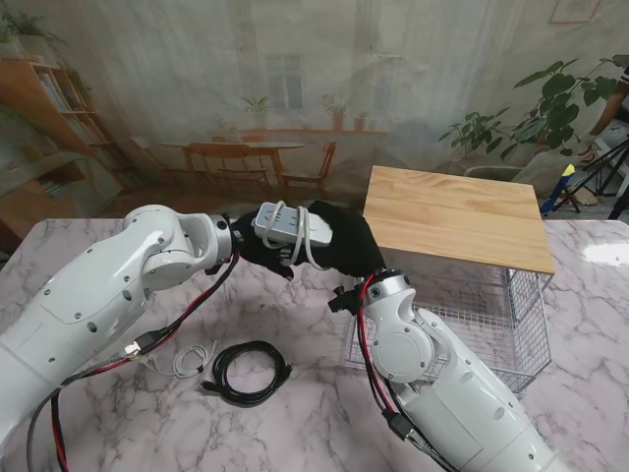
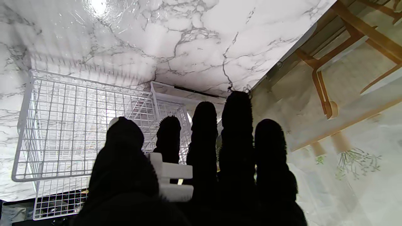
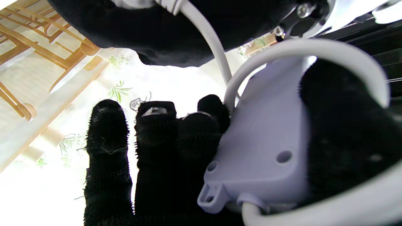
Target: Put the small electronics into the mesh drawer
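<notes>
A white power strip [image 1: 287, 226] with its cord wound around it hangs above the table between my two black-gloved hands. My left hand [image 1: 251, 248] has one end of it; the left wrist view shows the white power strip [image 2: 171, 177] between thumb and fingers of the left hand [image 2: 204, 163]. My right hand [image 1: 346, 246] grips the other end, and in its wrist view the power strip [image 3: 260, 141] sits between the thumb and curled fingers of the right hand [image 3: 150, 150]. The white mesh drawer [image 1: 491, 329] stands pulled out to the right, nearer to me than the hands, also seen as the mesh drawer [image 2: 62, 125].
A wooden top [image 1: 452, 216] covers the drawer frame at the right. A coiled black cable [image 1: 246, 372] and a white cable [image 1: 187, 359] lie on the marble table [image 1: 295, 423] near my left arm. The table's far edge runs just behind the hands.
</notes>
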You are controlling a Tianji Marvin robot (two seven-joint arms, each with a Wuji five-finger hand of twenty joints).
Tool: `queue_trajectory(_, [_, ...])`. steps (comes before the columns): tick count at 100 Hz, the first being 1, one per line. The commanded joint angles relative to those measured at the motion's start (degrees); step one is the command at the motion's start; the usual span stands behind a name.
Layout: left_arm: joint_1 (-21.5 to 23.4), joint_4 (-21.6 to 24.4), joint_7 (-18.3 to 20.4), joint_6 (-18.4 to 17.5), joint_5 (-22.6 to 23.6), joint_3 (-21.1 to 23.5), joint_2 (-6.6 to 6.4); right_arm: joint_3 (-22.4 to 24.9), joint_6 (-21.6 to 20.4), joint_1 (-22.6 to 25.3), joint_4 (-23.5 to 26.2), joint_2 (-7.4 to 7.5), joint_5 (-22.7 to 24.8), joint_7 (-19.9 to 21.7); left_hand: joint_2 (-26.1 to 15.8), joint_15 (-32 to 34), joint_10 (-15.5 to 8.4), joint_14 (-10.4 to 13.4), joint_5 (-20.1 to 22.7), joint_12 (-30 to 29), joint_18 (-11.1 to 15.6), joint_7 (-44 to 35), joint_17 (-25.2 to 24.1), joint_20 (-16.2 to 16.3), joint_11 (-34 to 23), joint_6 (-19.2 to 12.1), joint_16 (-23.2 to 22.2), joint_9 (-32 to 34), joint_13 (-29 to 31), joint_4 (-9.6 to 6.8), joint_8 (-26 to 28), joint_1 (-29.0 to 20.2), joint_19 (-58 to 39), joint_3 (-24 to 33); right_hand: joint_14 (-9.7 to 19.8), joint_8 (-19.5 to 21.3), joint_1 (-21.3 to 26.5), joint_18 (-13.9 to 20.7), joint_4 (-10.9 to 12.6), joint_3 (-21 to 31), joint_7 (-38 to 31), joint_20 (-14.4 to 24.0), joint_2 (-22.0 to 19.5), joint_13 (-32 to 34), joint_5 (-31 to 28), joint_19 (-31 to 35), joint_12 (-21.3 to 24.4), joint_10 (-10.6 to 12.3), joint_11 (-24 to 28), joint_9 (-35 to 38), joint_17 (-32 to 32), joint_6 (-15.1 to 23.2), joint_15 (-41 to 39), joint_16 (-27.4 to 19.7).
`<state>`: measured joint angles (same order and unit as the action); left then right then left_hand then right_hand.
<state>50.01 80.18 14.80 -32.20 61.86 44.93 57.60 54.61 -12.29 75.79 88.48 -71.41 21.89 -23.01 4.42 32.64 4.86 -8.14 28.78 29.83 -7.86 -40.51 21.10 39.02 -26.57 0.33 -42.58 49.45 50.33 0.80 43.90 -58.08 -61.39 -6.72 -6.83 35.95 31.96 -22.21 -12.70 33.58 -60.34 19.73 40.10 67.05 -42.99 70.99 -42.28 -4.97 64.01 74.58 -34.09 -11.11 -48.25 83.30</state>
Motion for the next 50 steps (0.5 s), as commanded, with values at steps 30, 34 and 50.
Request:
queue_trajectory(30, [-0.69,-2.04,1.94,-1.50,0.97,-3.16,-0.69,1.09,0.01,0.00,1.96,-1.15,-1.36,-3.03,-5.22,-0.08,-3.94,-0.89,2.99,-0.03,-0.85,-0.90,-0.07,1.09,0.22,-1.69,-0.25,3.10,0.77,0.50,-0.25,-8.48,-1.71,5.57,3.98,0.81,12.09,0.80,-0.38,14.75,-6.48,0.09,-16.31,0.82,0.39,-0.28,-0.44,3.95,3.41,3.04,-0.19,19.06,-4.32,0.69])
queue_trajectory(34, [-0.89,-2.09,1.81,-1.53,0.99,-3.56,-0.66,1.10,0.02,-0.01,1.96,-1.17,-1.38,-3.11,-5.32,-0.23,-3.80,-1.02,2.86,-0.14,-0.85,-0.59,-0.14,1.04,0.44,-1.44,-0.17,2.88,0.62,0.52,-0.63,-8.46,-1.62,5.58,3.98,0.75,12.09,0.80,-0.37,14.73,-6.57,0.09,-16.33,0.82,0.39,-0.25,-0.42,4.01,3.44,3.02,-0.25,19.08,-4.32,0.70])
queue_trajectory(50, [-1.31,-1.75,1.32,-1.56,1.44,-4.28,-0.59,1.29,0.15,0.19,2.09,-1.34,-1.66,-3.68,-5.38,-0.73,-3.88,-1.15,3.09,-0.62,-0.74,0.41,-0.31,0.88,1.30,-1.30,0.12,2.39,0.08,0.55,-2.41,-8.19,-1.40,5.53,4.09,0.64,12.12,0.83,-0.36,14.68,-6.74,0.08,-16.44,0.82,0.65,-0.25,-0.35,4.08,3.50,3.02,-0.25,19.12,-4.32,0.70])
